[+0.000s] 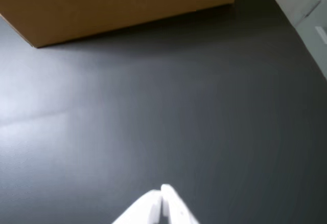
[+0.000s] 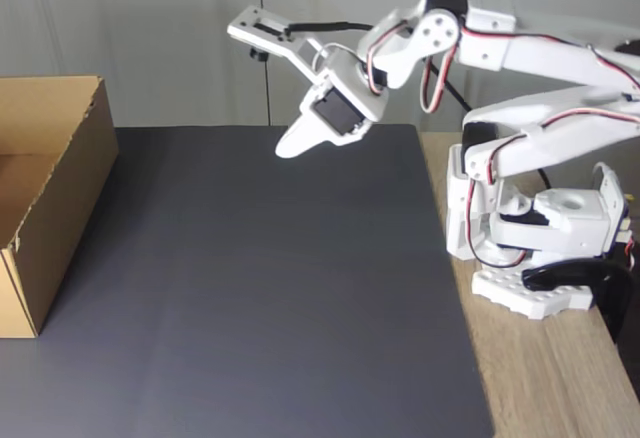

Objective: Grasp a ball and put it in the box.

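Note:
The brown cardboard box [image 2: 62,173] stands open-topped at the left edge of the dark mat in the fixed view. In the wrist view its plain side [image 1: 122,4] runs along the top. My white gripper [image 2: 284,148] hangs in the air above the far middle of the mat, well right of the box and pointing down-left. Its fingertips [image 1: 163,191] meet at the bottom of the wrist view, shut with nothing between them. The ball is out of view; whether it lies inside the box cannot be told.
A dark grey mat [image 2: 260,298] covers most of the table. A bare wooden strip [image 2: 550,378] runs along the right, where the arm's white base [image 2: 530,248] is mounted. Pale wall panels [image 2: 180,38] stand behind.

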Motion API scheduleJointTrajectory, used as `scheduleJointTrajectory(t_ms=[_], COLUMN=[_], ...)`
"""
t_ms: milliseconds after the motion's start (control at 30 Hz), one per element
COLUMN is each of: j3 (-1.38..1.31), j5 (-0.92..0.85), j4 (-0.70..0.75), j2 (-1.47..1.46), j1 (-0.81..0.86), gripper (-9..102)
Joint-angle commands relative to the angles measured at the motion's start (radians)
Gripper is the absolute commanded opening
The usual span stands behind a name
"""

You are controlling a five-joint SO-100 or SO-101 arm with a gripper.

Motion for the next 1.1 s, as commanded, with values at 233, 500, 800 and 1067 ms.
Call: scheduleJointTrajectory(t_ms=[233,500,800,1067], j3=[0.179,0.261,0.351,0.451], j5=[-0.075,-0.100,-0.103,-0.104], j4=[0.000,0.071,0.072,0.057], j2=[0.258,0.393,0.393,0.393], j1=[-0.006,-0.011,-0.051,-0.092], gripper=[0,0,0,0])
